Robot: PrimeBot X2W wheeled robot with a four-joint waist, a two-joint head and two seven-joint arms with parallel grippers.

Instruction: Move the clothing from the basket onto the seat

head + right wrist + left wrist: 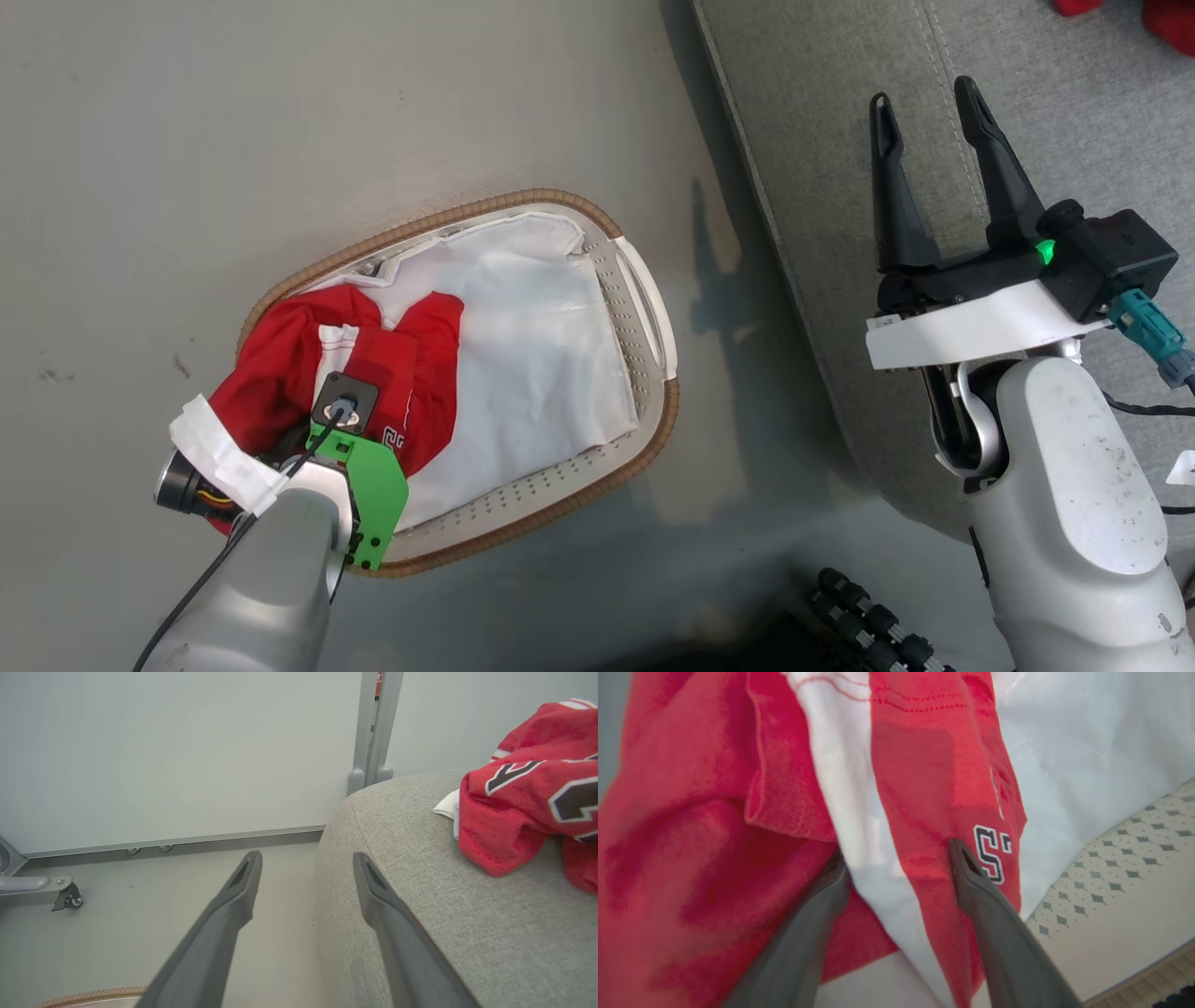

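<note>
Counting two: red fabric jersey (280,373) in white perforated basket (560,198), second jersey (514,812) on grey seat (420,914); your left gripper (897,854), right gripper (924,98) both spread.

Left wrist view: a black letter "S" (988,853), outlined in white, stands on the red jersey (920,779); the character after it is cut off. Right wrist view: the large black, white-outlined characters (507,775) on the second red jersey (509,816), lying on the seat (444,914), are folded and illegible.

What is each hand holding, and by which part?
Nothing yet. Left hand open, straddling the jersey at its white stripe in the basket; right hand open, empty, near the seat.
</note>
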